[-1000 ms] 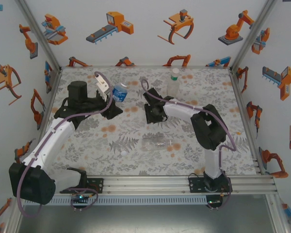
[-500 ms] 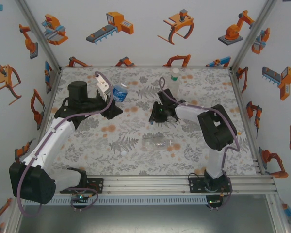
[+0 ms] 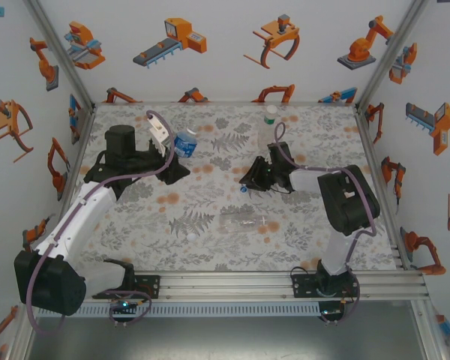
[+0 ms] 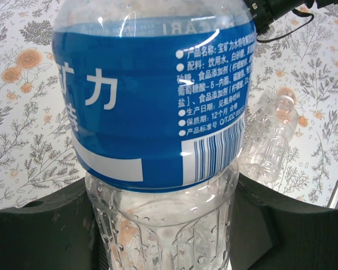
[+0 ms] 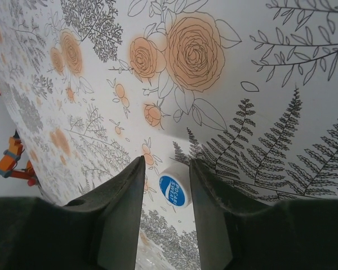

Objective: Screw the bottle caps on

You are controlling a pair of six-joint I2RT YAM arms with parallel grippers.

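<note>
Wrist cams give what the overhead can't. Overhead has the layout: blue bottle point(image 3: 185, 142) held above the far-left of the mat point(image 3: 172, 210), green bottle point(image 3: 268, 127) upright at the far side, clear bottle point(image 3: 244, 220) lying on its side near the middle, well apart from both.

Left wrist: left gripper point(image 4: 166, 230) clamped on the blue bottle's lower body, dark fingers either side. Blue label with white Chinese print: 产品名称, 保质期 12个月, and a barcode. Droplets on the inside wall; no liquid level visible. The clear bottle behind it looks empty, neck uncapped.

Right wrist: right gripper point(image 5: 166, 169) down at the mat, jaws slightly parted. Cap point(image 5: 173, 190) sits in the gap on the mat, against one finger with a sliver of space to the other, so not pinched. It's white with a blue top; the white lettering is too small to read. Overhead shows it only as a blue speck at the fingertips, just ahead of the clear bottle.
</note>
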